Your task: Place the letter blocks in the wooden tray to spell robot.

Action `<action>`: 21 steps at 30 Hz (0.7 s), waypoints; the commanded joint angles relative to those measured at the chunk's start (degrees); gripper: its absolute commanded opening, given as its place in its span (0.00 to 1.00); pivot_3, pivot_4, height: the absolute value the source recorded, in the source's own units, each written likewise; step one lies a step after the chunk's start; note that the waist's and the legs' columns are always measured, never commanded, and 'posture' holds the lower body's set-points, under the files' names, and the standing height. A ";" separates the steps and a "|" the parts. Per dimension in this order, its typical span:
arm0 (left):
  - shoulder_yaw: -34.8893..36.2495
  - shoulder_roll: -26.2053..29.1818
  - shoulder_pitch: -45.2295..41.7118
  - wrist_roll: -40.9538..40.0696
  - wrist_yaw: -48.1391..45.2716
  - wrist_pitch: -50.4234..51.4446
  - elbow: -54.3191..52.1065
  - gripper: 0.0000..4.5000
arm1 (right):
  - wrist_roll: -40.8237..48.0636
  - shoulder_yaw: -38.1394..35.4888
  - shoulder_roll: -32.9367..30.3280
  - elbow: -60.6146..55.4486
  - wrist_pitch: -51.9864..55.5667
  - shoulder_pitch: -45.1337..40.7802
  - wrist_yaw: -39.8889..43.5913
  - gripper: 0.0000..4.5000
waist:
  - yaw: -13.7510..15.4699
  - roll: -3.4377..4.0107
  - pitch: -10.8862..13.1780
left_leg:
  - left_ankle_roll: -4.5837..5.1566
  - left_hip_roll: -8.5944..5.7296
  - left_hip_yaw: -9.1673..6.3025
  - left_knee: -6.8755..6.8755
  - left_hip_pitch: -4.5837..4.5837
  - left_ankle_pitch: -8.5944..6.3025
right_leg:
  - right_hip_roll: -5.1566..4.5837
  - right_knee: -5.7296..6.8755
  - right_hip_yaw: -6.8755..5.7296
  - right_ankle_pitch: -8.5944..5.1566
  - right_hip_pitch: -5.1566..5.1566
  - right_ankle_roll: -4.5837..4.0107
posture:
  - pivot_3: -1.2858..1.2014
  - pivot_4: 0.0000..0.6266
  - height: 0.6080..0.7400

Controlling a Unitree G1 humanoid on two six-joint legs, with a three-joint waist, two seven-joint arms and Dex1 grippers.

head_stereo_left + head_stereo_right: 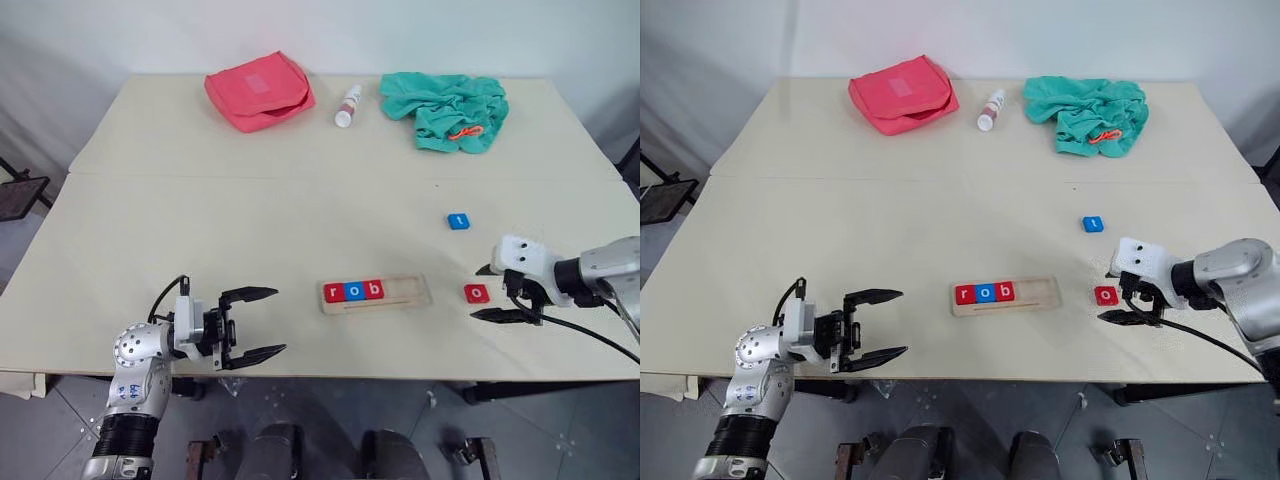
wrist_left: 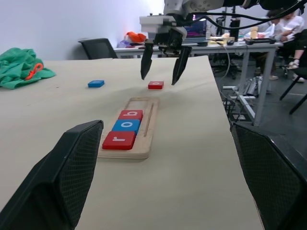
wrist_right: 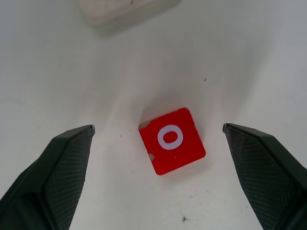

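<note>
Hovering right pincer: my right gripper hangs jaws wide and empty, tilted down over the table, with one black finger at about 12 o'clock of the red "o" tile and the other at about 5 o'clock in the head view.
Target from the pincer: in the right wrist view the red "o" tile lies flat between the two fingers, touching neither, a little nearer one finger than the other by my reading.
Tile axis: the square sits rotated against the line between the fingertips, so I judge the pads would meet corners unless the wrist rolls a little first.
Nearer arm: the right one, clearly; my left gripper is spread wide and empty at about 9 o'clock of the wooden tray, well apart from both loose tiles.
Tray: it lies lengthwise across my view at about 9 o'clock of the red "o" tile, near it, with red "r", blue "o" and red "b" side by side at its left end; the right half is bare.
Next slot: I judge it to be just right of the "b".
Last tile: the blue "t" tile rests at about 11 o'clock of the right pincer, farther up the table.
</note>
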 commanded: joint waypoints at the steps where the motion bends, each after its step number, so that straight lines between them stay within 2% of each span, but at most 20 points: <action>1: 0.60 0.35 1.73 -0.81 1.01 -0.57 -3.05 1.00 | -2.81 1.27 0.88 4.20 -4.01 -2.57 2.71 1.00 | 0.00 0.00 0.00 | 0.00 0.01 0.00 0.00 0.00 0.00 | 0.00 0.00 -0.01 0.00 0.00 0.00 | 0.52 0.24 1.00; 7: 0.50 0.43 2.84 -0.87 1.99 -0.62 -4.28 1.00 | -4.35 1.53 2.94 7.43 -5.24 -4.62 5.05 1.00 | 0.13 0.00 0.00 | 0.00 0.02 -0.03 0.06 0.01 0.00 | 0.01 -0.02 -0.05 0.00 0.06 0.00 | 0.52 0.24 1.00; 18: -0.11 0.26 0.95 -0.59 1.78 -0.66 -2.77 1.00 | -6.33 0.60 4.05 5.54 -3.10 -4.15 3.12 1.00 | 0.11 -0.01 0.00 | -0.01 0.03 -0.03 0.09 0.02 0.00 | 0.01 -0.01 -0.06 0.00 0.08 0.00 | 0.52 0.24 1.00; 21: -0.12 0.34 0.35 -0.63 1.45 -0.64 -2.19 1.00 | -6.10 0.22 4.37 4.73 -1.78 -3.95 2.81 0.79 | 0.12 -0.01 -0.01 | -0.01 0.03 -0.03 0.11 0.02 0.00 | 0.02 -0.01 -0.06 0.00 0.08 0.00 | 0.52 0.24 1.00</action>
